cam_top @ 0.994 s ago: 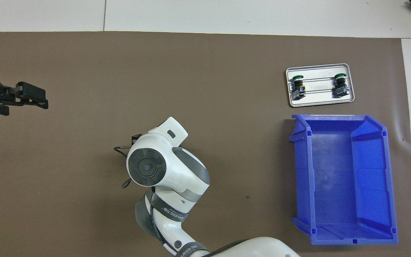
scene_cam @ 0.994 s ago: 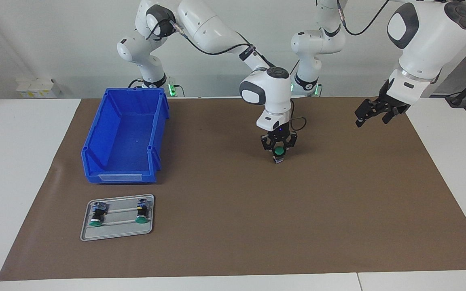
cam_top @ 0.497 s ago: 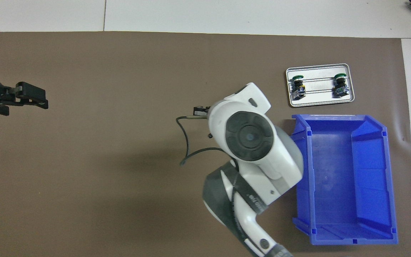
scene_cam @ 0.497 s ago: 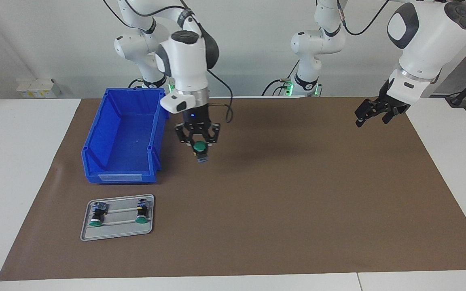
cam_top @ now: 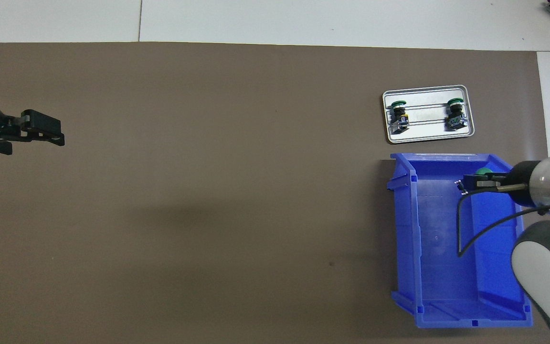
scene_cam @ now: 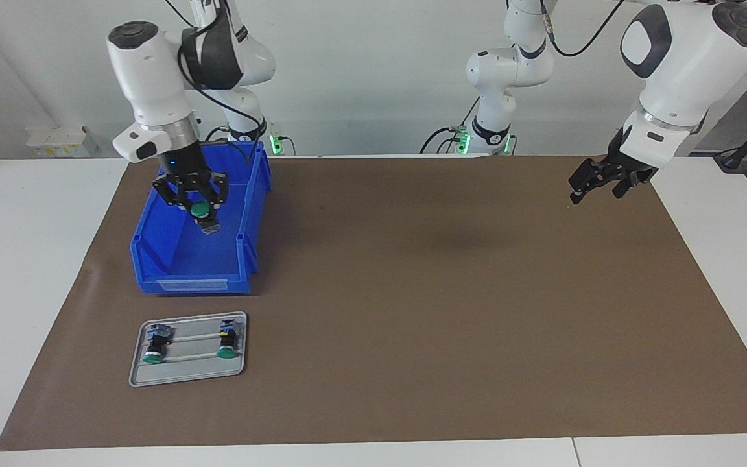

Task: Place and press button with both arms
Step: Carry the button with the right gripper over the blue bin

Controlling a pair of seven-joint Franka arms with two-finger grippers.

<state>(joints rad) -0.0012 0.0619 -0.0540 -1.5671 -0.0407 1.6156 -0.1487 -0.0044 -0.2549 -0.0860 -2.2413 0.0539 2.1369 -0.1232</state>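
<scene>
My right gripper (scene_cam: 199, 209) is shut on a button (scene_cam: 201, 208) with a green cap and a black body. It holds the button in the air over the blue bin (scene_cam: 153, 243), above the part farther from the robots. In the overhead view the right gripper (cam_top: 471, 182) and the button's green cap (cam_top: 483, 171) show over the bin (cam_top: 404, 229). Two like buttons (scene_cam: 153, 348) (scene_cam: 226, 342) lie on a grey metal tray (scene_cam: 185, 375). My left gripper (scene_cam: 597, 183) waits in the air over the mat's edge at the left arm's end.
The tray (cam_top: 428, 137), with its two buttons (cam_top: 398, 112) (cam_top: 454, 111), lies just farther from the robots than the bin. A brown mat (scene_cam: 451, 311) covers most of the white table. The left gripper (cam_top: 41, 130) also shows in the overhead view.
My right arm has swung with the button from over the mat's middle to over the blue bin. The left arm, the tray and its two buttons have not moved.
</scene>
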